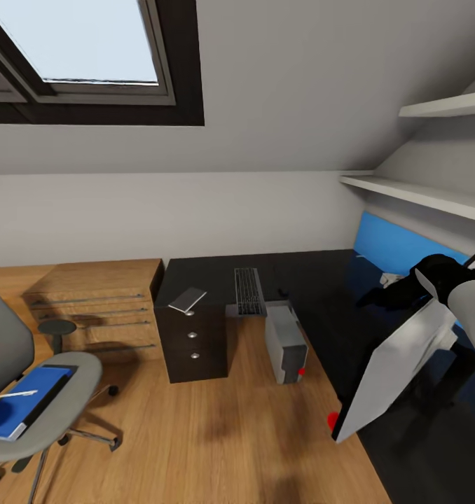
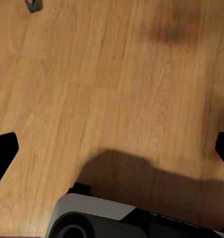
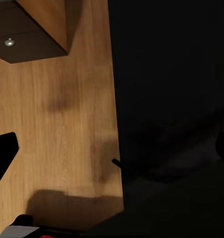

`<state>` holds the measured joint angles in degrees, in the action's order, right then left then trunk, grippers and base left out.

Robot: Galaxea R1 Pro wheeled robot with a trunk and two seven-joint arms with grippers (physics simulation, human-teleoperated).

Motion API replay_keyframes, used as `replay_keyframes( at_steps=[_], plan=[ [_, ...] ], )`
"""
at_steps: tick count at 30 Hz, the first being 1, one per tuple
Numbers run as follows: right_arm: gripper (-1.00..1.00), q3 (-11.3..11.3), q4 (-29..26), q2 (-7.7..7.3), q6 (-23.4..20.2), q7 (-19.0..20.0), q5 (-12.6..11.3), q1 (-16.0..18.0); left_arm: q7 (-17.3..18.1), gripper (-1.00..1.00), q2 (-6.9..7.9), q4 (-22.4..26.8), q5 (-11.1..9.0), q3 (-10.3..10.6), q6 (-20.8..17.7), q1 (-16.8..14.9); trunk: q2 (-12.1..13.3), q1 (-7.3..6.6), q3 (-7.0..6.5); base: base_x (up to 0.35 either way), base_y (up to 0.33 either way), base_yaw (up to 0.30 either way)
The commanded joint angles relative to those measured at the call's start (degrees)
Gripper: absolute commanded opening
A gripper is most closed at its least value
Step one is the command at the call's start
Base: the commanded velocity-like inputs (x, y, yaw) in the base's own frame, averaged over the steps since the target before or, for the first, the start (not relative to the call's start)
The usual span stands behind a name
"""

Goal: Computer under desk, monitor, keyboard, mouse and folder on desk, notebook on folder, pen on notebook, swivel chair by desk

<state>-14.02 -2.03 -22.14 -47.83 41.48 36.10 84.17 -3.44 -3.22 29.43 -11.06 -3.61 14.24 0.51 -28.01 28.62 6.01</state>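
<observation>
The monitor [image 1: 398,367] stands steeply tilted over the black desk [image 1: 314,280], white back towards me, its red-dotted corner low at the desk's edge. My right gripper [image 1: 425,274] is at its upper end; in the right wrist view the gripper [image 3: 112,148] has its fingers wide apart over the desk's edge, and contact is unclear. The keyboard [image 1: 249,290] and a small grey notebook [image 1: 187,299] lie on the desk. On the floor beside the desk stands the computer [image 1: 285,343]. The swivel chair [image 1: 62,392] holds the blue folder [image 1: 24,400] with a white pen [image 1: 17,394] on it. My left gripper [image 2: 112,148] hangs open over bare floor.
The desk's dark drawer unit [image 1: 193,346] stands beside a low oak chest [image 1: 97,301] against the wall. White shelves [image 1: 420,192] hang above the desk's right wing, which has a blue back panel [image 1: 395,245]. Wooden floor lies between the chair and the desk.
</observation>
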Motion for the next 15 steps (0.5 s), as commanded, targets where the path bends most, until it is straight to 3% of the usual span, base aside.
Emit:
replay_keyframes(
  at_steps=[1, 6, 15],
  plan=[
    [1.0, -0.4, -0.1, 0.0, -0.2, 0.4, 0.6, 0.0, 0.0, 1.0, -0.04, 0.1, -0.3, -0.1, 0.0, 0.0, -0.1, 0.01, 0.1, -0.174, -0.005, 0.0],
    [1.0, -0.3, -0.1, -0.03, -0.2, 0.4, 0.6, 0.0, 0.0, 1.0, -0.04, 0.1, -0.3, -0.1, 0.0, 0.0, -0.1, 0.01, 0.1, -0.132, -0.023, 0.0],
    [1.0, -0.3, -0.1, -0.01, -0.2, 0.3, 0.6, 0.0, 0.0, 1.0, -0.04, 0.1, -0.4, -0.1, 0.1, 0.0, -0.1, 0.01, 0.1, -0.017, -0.004, 0.0]
  ],
)
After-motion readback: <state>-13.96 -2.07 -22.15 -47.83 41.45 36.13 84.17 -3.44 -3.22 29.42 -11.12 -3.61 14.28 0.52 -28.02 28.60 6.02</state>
